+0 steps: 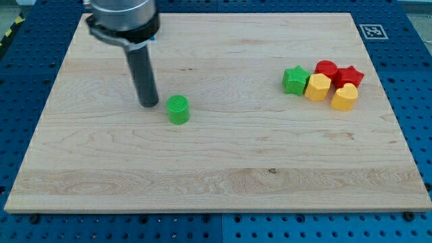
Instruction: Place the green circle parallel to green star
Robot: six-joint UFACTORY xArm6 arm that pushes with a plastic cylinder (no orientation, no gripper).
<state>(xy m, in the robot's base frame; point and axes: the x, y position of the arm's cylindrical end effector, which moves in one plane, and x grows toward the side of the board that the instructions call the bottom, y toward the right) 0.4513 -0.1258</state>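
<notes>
The green circle (178, 109) is a short green cylinder left of the board's middle. My tip (149, 104) rests on the board just to the circle's left, a small gap apart. The green star (295, 79) lies at the view's right, at the left end of a cluster of blocks. The star is far to the right of the circle and a little higher in the view.
Touching or close to the star are a yellow hexagon (318, 88), a red circle (327, 69), a red star (349, 75) and a yellow heart (344, 98). The wooden board (216, 175) lies on a blue perforated table. A fiducial marker (371, 30) sits at the board's top right corner.
</notes>
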